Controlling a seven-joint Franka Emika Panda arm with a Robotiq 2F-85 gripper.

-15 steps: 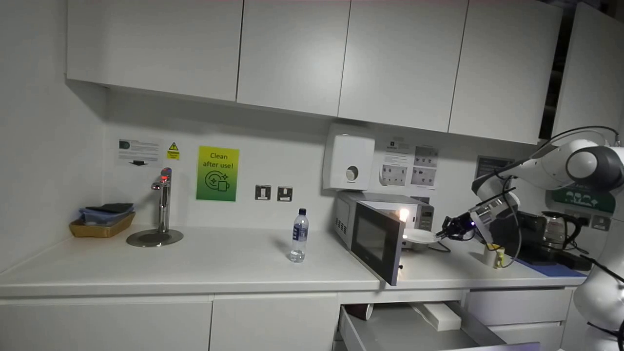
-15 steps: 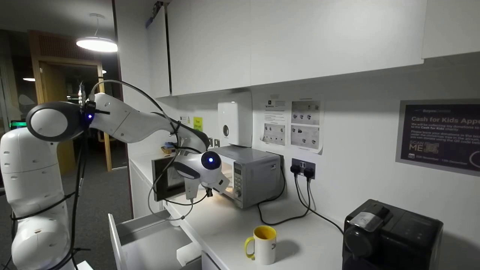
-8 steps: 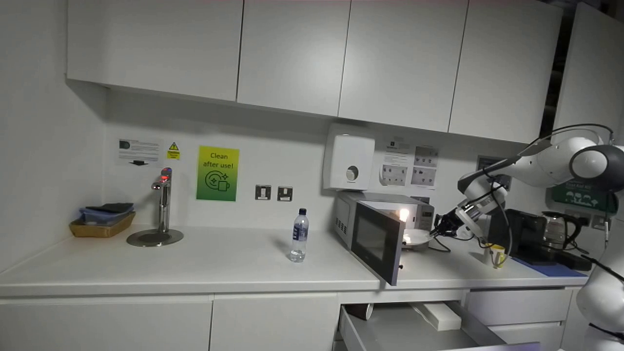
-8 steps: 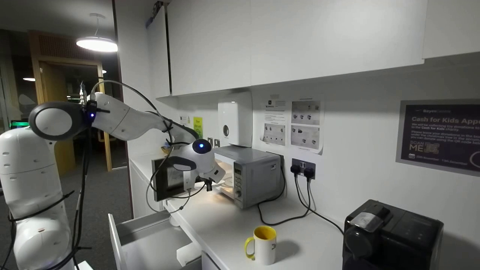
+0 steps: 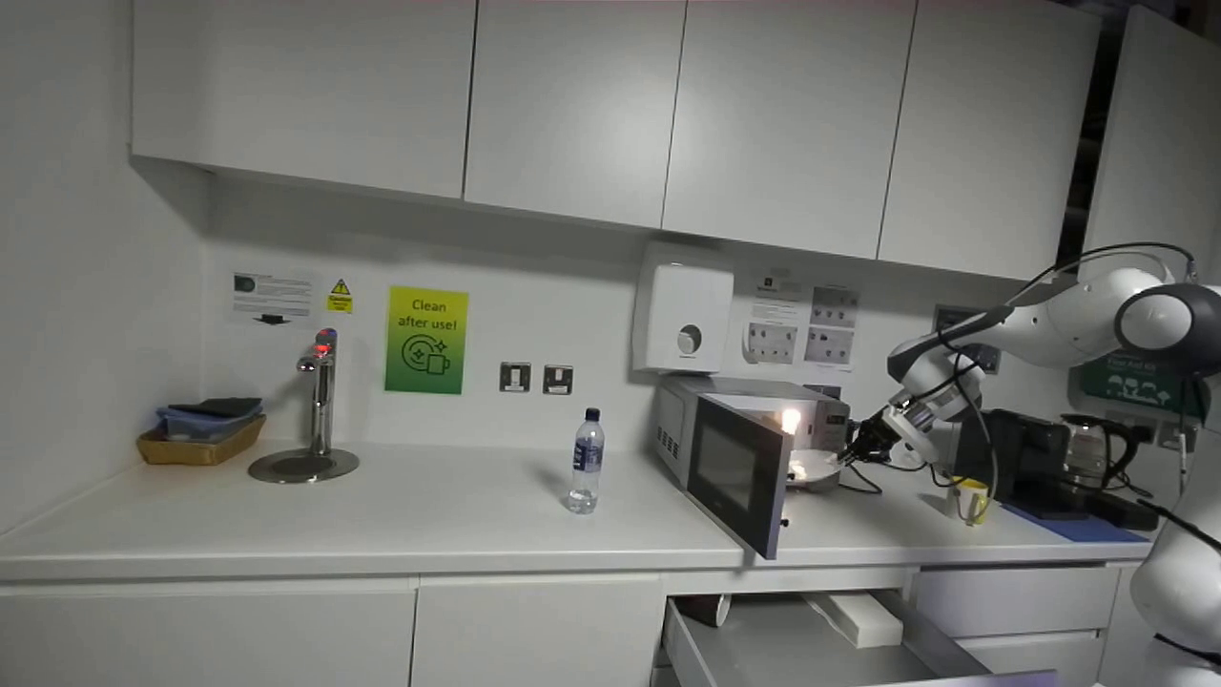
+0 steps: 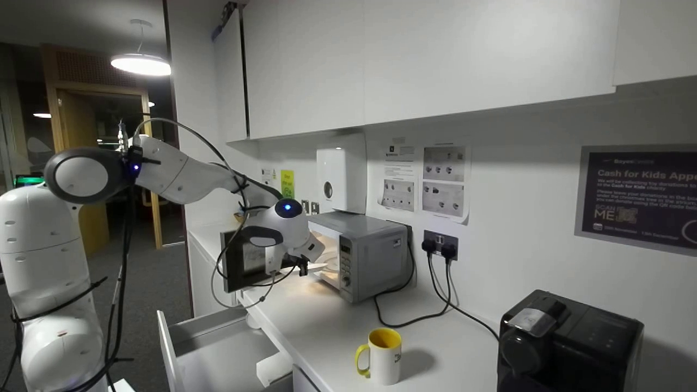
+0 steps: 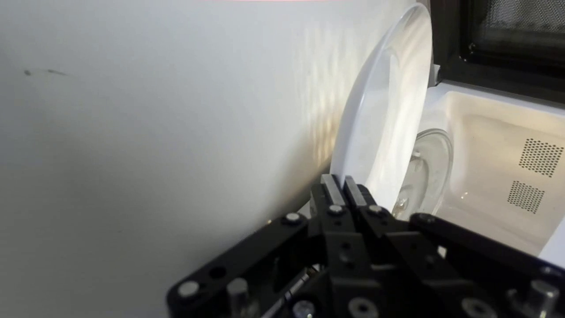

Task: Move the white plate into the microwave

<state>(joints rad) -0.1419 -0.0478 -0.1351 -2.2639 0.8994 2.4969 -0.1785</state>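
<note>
Fingers (image 7: 332, 190) grip the white plate (image 7: 390, 104) by its rim; it extends from them across the microwave (image 6: 373, 258) opening, toward the door (image 5: 734, 472).

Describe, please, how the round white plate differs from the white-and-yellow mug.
The round white plate is gripped at its rim by the black pincer, whereas the cylindrical white-and-yellow mug stands upright on the white countertop. The plate is shallow; the mug is tall-sided. The plate looks plain white; the mug is yellow inside. Both are white outside.
</note>
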